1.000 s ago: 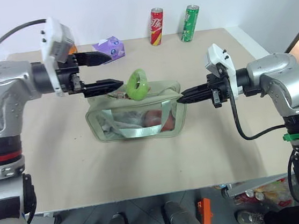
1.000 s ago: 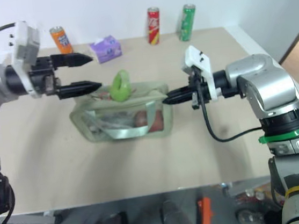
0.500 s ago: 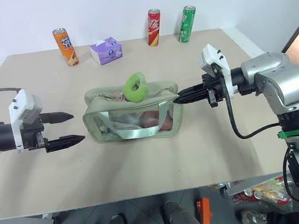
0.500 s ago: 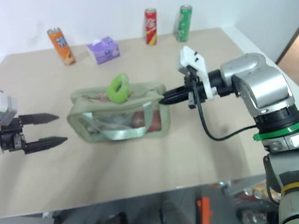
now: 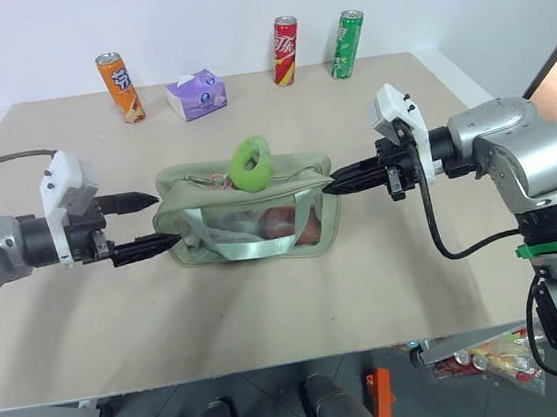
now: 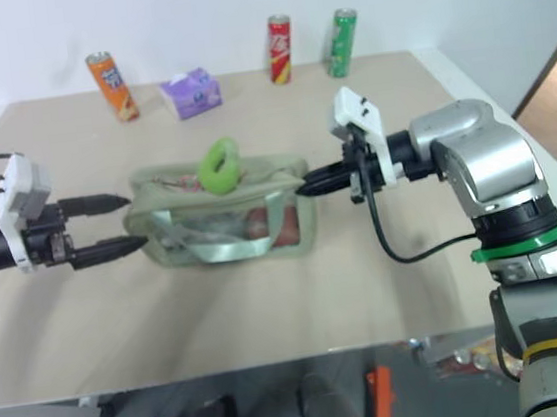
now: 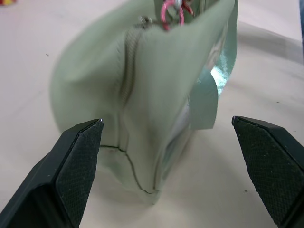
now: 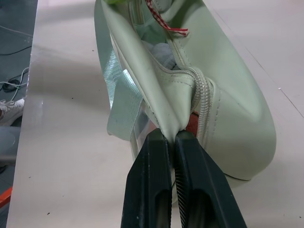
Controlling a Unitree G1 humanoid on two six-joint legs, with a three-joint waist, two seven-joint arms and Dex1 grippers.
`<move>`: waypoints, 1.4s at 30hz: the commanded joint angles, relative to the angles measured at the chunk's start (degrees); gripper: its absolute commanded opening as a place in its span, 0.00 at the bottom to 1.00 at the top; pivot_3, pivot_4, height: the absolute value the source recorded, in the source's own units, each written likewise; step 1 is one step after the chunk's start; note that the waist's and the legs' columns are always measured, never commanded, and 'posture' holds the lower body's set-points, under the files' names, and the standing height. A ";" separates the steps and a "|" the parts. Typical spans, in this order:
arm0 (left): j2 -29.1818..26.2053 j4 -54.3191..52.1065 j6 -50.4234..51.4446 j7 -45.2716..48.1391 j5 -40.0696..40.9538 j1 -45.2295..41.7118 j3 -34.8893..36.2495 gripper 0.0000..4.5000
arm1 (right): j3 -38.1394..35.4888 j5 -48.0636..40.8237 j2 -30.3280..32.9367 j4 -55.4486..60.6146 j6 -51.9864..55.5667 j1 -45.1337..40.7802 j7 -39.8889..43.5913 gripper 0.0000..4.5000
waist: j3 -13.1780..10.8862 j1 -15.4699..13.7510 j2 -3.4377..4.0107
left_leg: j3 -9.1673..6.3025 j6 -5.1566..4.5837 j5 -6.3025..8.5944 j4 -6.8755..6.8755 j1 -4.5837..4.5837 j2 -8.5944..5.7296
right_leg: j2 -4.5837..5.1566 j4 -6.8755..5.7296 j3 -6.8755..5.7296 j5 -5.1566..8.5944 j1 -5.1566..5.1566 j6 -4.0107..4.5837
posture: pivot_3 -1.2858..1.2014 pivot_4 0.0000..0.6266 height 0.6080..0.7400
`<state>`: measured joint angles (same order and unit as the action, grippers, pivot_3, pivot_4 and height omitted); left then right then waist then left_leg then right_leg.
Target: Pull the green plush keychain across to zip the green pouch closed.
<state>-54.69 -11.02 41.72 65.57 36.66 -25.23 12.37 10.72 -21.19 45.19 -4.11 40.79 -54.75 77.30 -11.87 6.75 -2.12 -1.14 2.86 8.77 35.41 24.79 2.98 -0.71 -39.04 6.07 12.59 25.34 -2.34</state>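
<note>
The green pouch [image 5: 250, 222] lies in the middle of the table, its top zipper partly open. The green plush keychain [image 5: 251, 161], a fuzzy lime ring on a pink clasp [image 7: 171, 12], stands on top of the pouch near its middle. My left gripper [image 5: 164, 217] is open at the pouch's left end, with one fingertip [image 7: 80, 147] on each side of the fabric [image 7: 152, 85]. My right gripper [image 5: 329, 189] is shut on the pouch's right end, pinching the fabric beside the zipper [image 8: 172, 137].
At the back of the table stand an orange can [image 5: 120, 86], a purple tissue pack [image 5: 197, 94], a red can [image 5: 287, 50] and a green can [image 5: 350, 44]. The table's front edge [image 5: 276, 365] runs well below the pouch.
My open left gripper has dropped from above the pouch to table height on the left, then moved in to the pouch's left end. The right gripper has kept its hold and place.
</note>
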 commanded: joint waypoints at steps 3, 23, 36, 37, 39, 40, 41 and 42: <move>0.01 -0.53 -0.57 1.07 2.33 0.46 1.44 0.65 | -1.51 -0.88 0.82 2.13 0.32 -0.25 0.11 0.00 | 0.00 0.00 0.00 | 0.00 0.00 0.00 0.00 0.00 0.00 | 0.00 0.00 0.01 0.00 0.00 0.00 | 0.52 0.24 1.00; 1.28 0.33 -1.20 -2.68 1.26 0.09 -0.45 0.00 | -2.52 0.33 -0.01 -0.24 -2.13 -0.93 -2.04 0.08 | 0.00 -0.06 0.00 | 0.00 0.00 0.00 0.01 0.02 -0.03 | 0.02 0.00 0.00 0.00 -0.01 -0.01 | 0.52 0.24 1.00; 2.12 0.80 -1.77 -2.78 0.54 -0.93 -1.88 0.00 | -13.26 -9.63 6.18 0.51 -5.93 -1.84 5.59 1.00 | -0.01 -1.04 0.01 | 0.01 0.00 0.00 0.02 0.04 -0.06 | 0.05 0.01 0.01 0.02 -0.01 -0.02 | 0.52 0.24 1.00; 2.17 0.66 -1.79 -2.84 0.55 -0.90 -1.91 0.00 | -15.77 -11.85 4.84 -1.72 -4.73 -5.31 3.91 1.00 | -0.02 -0.85 0.04 | 0.00 0.00 0.00 0.03 0.04 -0.06 | 0.05 0.01 0.02 0.01 -0.02 -0.02 | 0.52 0.24 1.00; 2.24 0.53 -1.81 -2.90 0.50 -0.86 -1.89 0.00 | -17.82 -13.93 2.11 -5.29 -2.54 -10.71 0.40 1.00 | -0.02 -0.64 0.06 | 0.08 0.00 0.00 0.01 -0.04 -0.05 | 0.04 0.01 0.09 -0.05 0.00 -0.04 | 0.52 0.24 1.00; 2.29 0.56 -1.84 -2.88 0.48 -0.86 -1.83 0.00 | -17.55 -13.54 1.11 -6.23 -2.53 -12.01 -0.70 1.00 | -0.02 -0.63 0.06 | 0.08 0.00 0.00 0.02 -0.12 -0.04 | 0.03 0.00 0.09 -0.06 -0.05 -0.03 | 0.52 0.24 1.00; 2.39 0.61 -1.87 -2.97 0.46 -0.93 -1.78 0.00 | -15.31 -9.86 -0.03 -6.49 -6.57 -11.92 -2.10 1.00 | 0.01 -0.71 0.01 | 0.04 0.00 0.00 0.00 -0.14 -0.04 | 0.02 0.00 0.06 -0.07 -0.06 -0.01 | 0.52 0.24 1.00; 2.53 0.59 -1.87 -3.12 0.47 -1.02 -1.76 0.00 | -12.73 -6.15 -1.05 -6.38 -10.74 -11.48 -3.15 1.00 | 0.10 -0.71 -0.14 | -0.03 0.00 0.00 0.00 -0.16 -0.03 | 0.01 0.00 -0.01 -0.05 -0.10 0.03 | 0.52 0.24 1.00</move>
<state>-52.33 -9.69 40.31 62.70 36.95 -25.83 10.51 -4.72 -31.04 45.58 -9.71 34.21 -67.51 76.06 -11.77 6.04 -2.26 -1.19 2.86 8.77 35.41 24.60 2.97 -0.71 -39.04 6.01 12.56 25.19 -2.26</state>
